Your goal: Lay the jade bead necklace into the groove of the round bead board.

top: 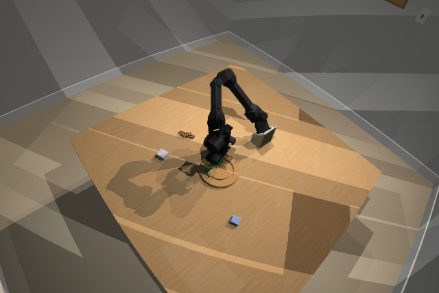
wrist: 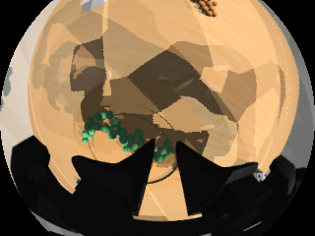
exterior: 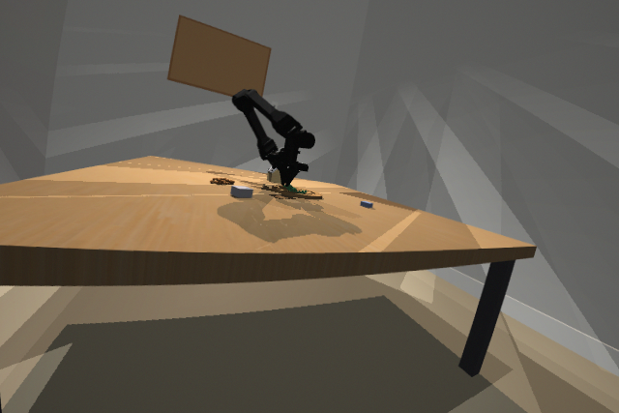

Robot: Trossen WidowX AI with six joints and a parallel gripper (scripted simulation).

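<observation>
The jade bead necklace [top: 208,170] [exterior: 290,190] [wrist: 114,133] lies bunched in a bent, wavy band over one side of the round bead board [top: 219,182] [exterior: 314,196] [wrist: 104,153]. In the wrist view it runs from the board's upper left to the fingertips, and it does not follow the groove all round. My gripper [exterior: 286,184] [wrist: 165,144] is low over the board, pointing down, with its fingers partly open. Some green beads show beneath and between the tips, but none looks gripped. In the top view the arm hides the fingertips and part of the board.
An orange-brown bead pile [top: 186,134] [exterior: 221,181] [wrist: 208,7] lies behind and left of the board. A white block [top: 162,154] [exterior: 242,191] [wrist: 94,4] stands to the left. A blue block [top: 235,220] [exterior: 366,204] is in front. A grey panel [top: 264,138] stands at the arm's base.
</observation>
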